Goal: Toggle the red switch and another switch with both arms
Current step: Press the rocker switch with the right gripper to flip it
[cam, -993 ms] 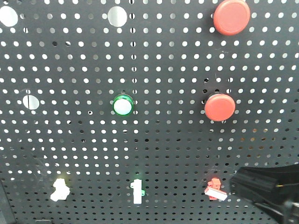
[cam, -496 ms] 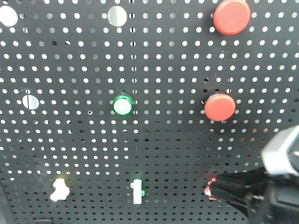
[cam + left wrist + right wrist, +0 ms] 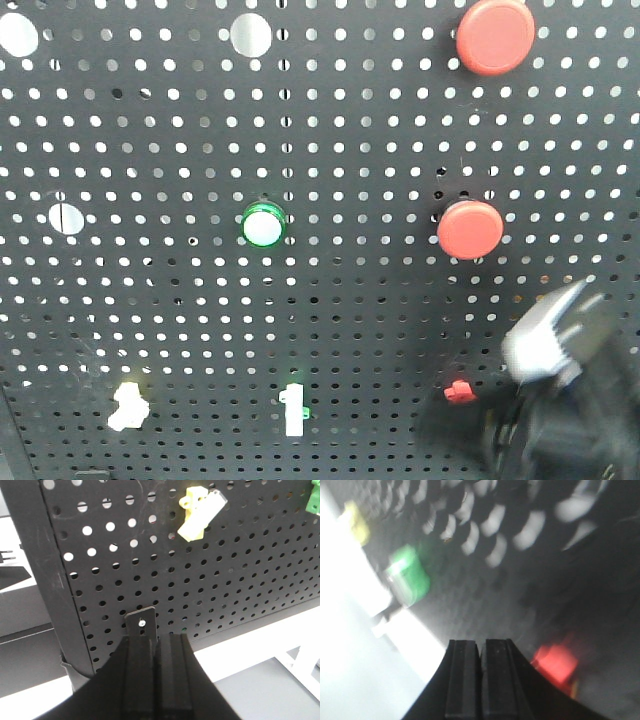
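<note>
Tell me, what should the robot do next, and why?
Probably raise the left gripper toward the pale yellow switch: it sits shut below the switch, not touching it, while the right gripper is close beside the red switch.

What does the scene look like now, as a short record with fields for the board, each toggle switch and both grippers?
board: black perforated panel, upright
red switch: bottom row, right end
pale yellow switch: bottom row, left end, nothing touching it
green-based toggle: bottom row, between those two
left gripper: fingers shut, empty, below the pale yellow switch, apart from it
right gripper: fingers shut, empty, near the red switch; contact unclear, blurred
round buttons: red push button top right, a second below it, green-ringed button centre
</note>
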{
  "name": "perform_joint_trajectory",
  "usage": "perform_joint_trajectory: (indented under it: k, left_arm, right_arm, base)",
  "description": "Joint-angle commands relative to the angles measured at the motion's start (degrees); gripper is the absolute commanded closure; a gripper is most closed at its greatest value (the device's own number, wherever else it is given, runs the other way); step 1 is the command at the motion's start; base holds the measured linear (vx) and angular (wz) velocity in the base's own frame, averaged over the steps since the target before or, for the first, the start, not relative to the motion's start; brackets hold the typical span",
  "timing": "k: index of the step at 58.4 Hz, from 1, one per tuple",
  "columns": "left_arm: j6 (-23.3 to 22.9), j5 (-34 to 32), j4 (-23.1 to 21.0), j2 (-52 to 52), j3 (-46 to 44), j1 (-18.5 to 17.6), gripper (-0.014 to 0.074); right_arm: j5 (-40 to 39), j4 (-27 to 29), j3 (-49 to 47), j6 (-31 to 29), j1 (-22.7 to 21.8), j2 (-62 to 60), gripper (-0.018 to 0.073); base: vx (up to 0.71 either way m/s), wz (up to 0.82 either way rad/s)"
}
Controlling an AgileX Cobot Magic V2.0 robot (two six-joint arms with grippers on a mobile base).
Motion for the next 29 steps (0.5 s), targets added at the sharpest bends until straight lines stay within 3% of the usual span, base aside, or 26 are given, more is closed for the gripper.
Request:
perform_joint_trajectory:
  k: [1,11,22,29]
  left_arm:
    - [-0.1,-4.3,0.0,0.0,-1.6,0.1,0.0594]
    - [-0.1,-4.4,0.0,0.0,-1.6,0.1,0.0594]
    - [-0.1,-4.5,1.2,0.0,-1.6,0.1,0.0594]
    - [-0.2,-4.4,1.2,0.0,-1.6,0.1,0.0594]
  right_arm:
    - [-1.1,-4.5,-1.7,5.2,-0.1,-0.1,0.0565]
    - [-0.1,-11.4,-1.7,11.1,-0.1,-0.1,0.0565]
    - [7.0,-16.5,-1.3,14.5,-0.1,-0.9,0.0565]
    - [3.5,-18.2,3.7,15.7,-0.1,-5.7,0.0565]
  base:
    - [0.0,0.0]
    - [0.0,0.0]
    - [0.0,0.0]
    - [0.0,0.0]
